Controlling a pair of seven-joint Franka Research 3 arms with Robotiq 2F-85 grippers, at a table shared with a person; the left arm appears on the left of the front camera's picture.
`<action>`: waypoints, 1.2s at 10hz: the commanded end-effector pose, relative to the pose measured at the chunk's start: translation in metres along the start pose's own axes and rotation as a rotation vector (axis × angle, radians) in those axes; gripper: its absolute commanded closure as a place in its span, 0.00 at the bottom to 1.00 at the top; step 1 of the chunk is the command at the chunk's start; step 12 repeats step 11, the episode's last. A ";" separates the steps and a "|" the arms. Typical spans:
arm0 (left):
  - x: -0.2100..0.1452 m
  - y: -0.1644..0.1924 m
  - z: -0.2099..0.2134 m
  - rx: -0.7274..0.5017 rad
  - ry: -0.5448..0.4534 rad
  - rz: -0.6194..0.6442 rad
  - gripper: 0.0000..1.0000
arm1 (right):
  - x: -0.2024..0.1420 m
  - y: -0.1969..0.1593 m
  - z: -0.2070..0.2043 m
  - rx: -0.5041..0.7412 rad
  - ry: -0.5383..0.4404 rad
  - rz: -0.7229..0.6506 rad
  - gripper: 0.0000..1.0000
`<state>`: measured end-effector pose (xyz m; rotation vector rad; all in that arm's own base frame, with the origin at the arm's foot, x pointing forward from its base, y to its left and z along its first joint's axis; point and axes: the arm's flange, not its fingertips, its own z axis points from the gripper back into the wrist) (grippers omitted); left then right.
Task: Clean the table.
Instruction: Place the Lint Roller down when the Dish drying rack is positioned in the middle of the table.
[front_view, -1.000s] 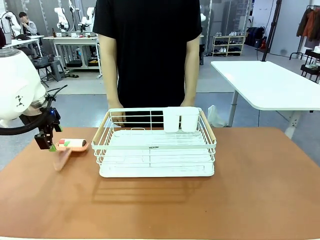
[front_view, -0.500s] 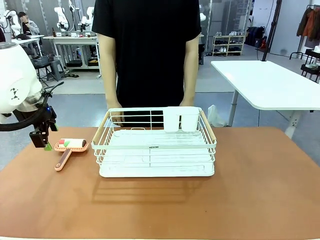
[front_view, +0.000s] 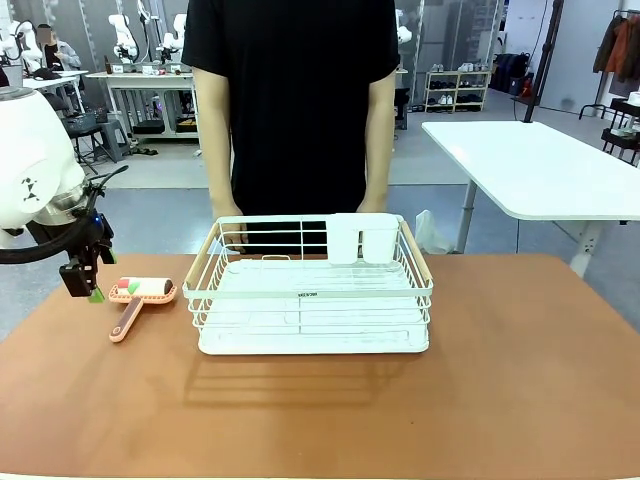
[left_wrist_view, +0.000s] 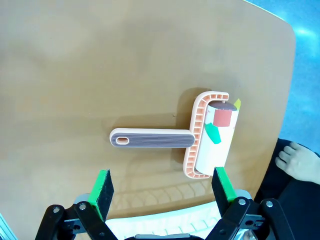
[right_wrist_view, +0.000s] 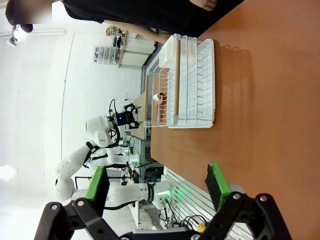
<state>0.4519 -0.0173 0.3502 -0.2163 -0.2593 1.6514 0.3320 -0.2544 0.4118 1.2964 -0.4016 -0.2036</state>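
A lint roller (front_view: 140, 293) with an orange-pink frame and handle and a white roll lies flat on the reddish-brown table (front_view: 320, 410), left of the rack. My left gripper (front_view: 85, 285) hangs open just left of the roller and slightly above it. In the left wrist view the roller (left_wrist_view: 200, 142) lies ahead of the open left gripper (left_wrist_view: 163, 186) on the table (left_wrist_view: 75, 75), with nothing between the green pads (left_wrist_view: 101, 187). My right gripper (right_wrist_view: 157, 181) is open and empty, off the near right side of the table (right_wrist_view: 260, 100).
A white wire rack (front_view: 310, 290) with wooden handles stands mid-table, and two white holders (front_view: 360, 238) hang on its far rim. A person (front_view: 300, 100) in black stands at the far side, hands by the rack. A white-topped table (front_view: 540, 165) stands beyond, at the right.
My left gripper has barely moved and still hangs beside the roller. The roller's handle, blurred a second ago, now lies still on the table.
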 end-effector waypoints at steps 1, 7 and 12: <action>0.000 -0.002 -0.002 -0.016 0.000 -0.001 0.00 | -0.003 0.003 0.001 0.001 0.006 0.004 0.00; 0.000 -0.002 -0.002 -0.016 0.000 -0.001 0.00 | -0.003 0.003 0.001 0.001 0.006 0.004 0.00; 0.000 -0.002 -0.002 -0.016 0.000 -0.001 0.00 | -0.003 0.003 0.001 0.001 0.006 0.004 0.00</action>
